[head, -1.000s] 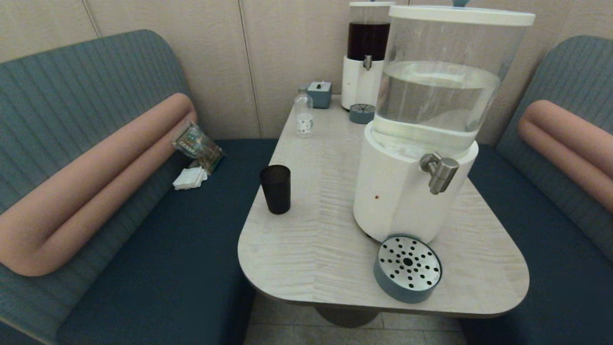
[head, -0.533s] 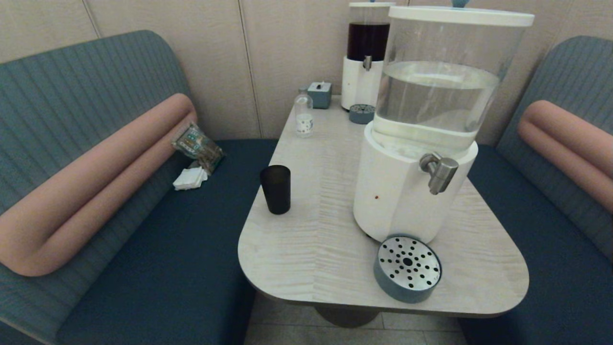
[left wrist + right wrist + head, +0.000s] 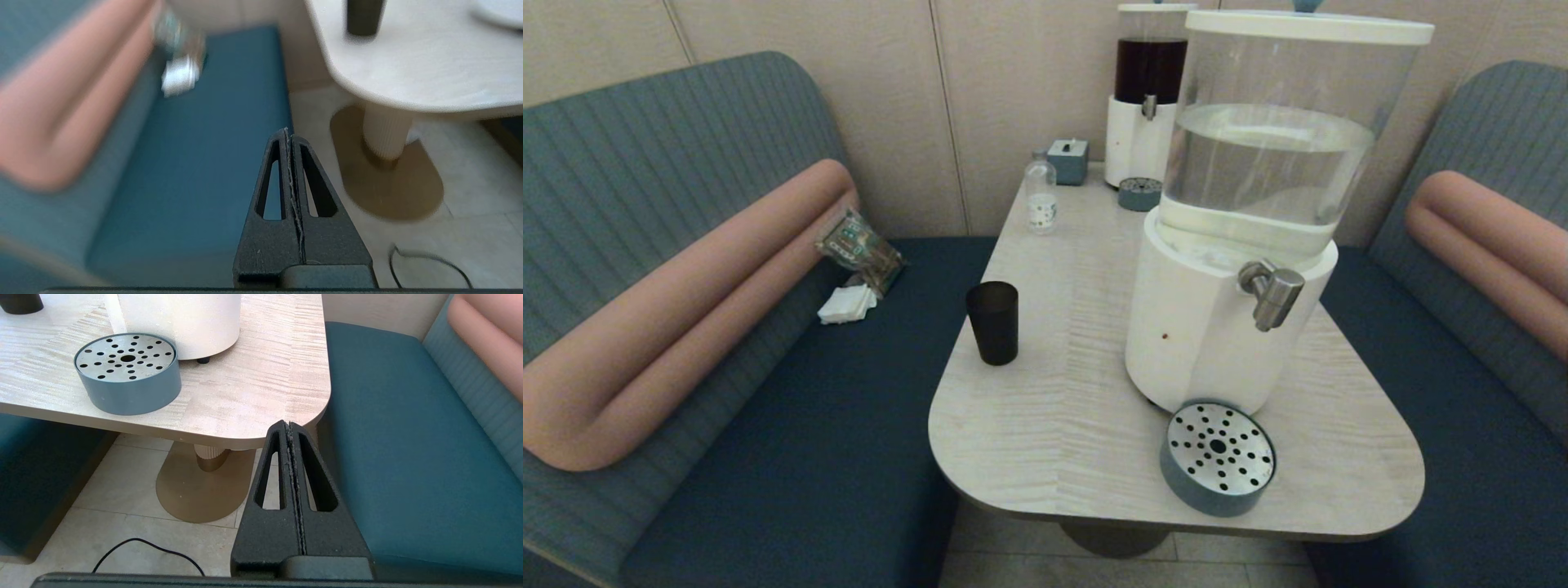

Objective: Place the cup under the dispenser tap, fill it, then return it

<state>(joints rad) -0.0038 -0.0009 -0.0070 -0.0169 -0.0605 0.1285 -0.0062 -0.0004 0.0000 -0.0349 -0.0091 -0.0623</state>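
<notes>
The dark cup (image 3: 992, 322) stands upright near the table's left edge; its lower part also shows in the left wrist view (image 3: 363, 16). The steel dispenser tap (image 3: 1272, 292) juts from the big white-based dispenser (image 3: 1201, 327) with the clear-water tank. A round grey drip tray (image 3: 1217, 456) with a perforated steel top lies on the table below the tap, also seen in the right wrist view (image 3: 127, 371). Neither arm shows in the head view. My left gripper (image 3: 288, 132) is shut and empty, low over the left bench and floor. My right gripper (image 3: 287, 424) is shut and empty, below the table's near right corner.
A small clear bottle (image 3: 1041, 196), a small blue-grey box (image 3: 1068, 160), a dark-liquid dispenser (image 3: 1147, 90) and its small drip tray (image 3: 1139, 193) stand at the table's far end. A packet (image 3: 859, 247) and white napkins (image 3: 846, 304) lie on the left bench. Table pedestal (image 3: 210, 457) and a cable (image 3: 143, 549) lie below.
</notes>
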